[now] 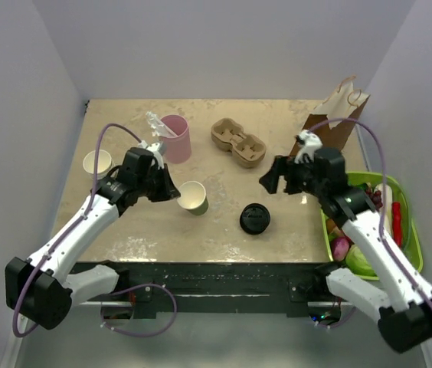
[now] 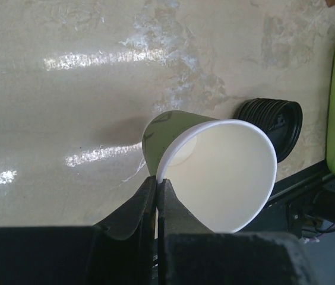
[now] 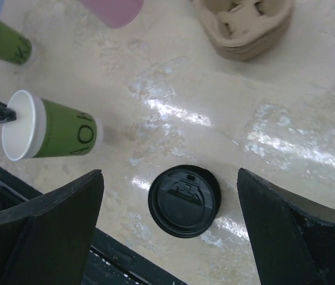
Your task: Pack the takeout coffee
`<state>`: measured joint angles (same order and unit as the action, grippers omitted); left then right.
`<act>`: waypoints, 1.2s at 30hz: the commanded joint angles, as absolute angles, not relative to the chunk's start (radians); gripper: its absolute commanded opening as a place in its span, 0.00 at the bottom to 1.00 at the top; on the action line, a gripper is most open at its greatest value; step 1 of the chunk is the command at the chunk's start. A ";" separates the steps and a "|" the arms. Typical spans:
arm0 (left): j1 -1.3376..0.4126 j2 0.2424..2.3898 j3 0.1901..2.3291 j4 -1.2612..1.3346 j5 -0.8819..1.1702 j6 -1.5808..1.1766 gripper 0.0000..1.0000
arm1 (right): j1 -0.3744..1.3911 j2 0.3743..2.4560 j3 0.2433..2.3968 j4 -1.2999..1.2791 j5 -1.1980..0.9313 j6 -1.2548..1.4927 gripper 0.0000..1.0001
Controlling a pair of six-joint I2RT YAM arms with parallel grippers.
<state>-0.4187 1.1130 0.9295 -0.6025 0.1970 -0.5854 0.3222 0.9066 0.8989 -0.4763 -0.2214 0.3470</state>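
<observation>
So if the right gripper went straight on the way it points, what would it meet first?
Most likely the bare table top beyond the black lid: in the wrist view it lies straight ahead of the open right gripper. Depth is unclear, but nothing shows in between.

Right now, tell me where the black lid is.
Top view: the lid lies on the table, front centre, right of the cup the left hand holds.

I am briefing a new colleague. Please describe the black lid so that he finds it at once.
Start at the beige table and look along its near edge, around the middle. The black lid lies flat there, right of the green paper cup. It alone is round and black; that cup is green and white.
</observation>
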 commanded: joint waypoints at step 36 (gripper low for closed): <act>-0.485 1.131 0.856 -0.483 0.293 -0.489 0.93 | 0.569 2.083 1.850 -0.623 0.293 0.132 0.71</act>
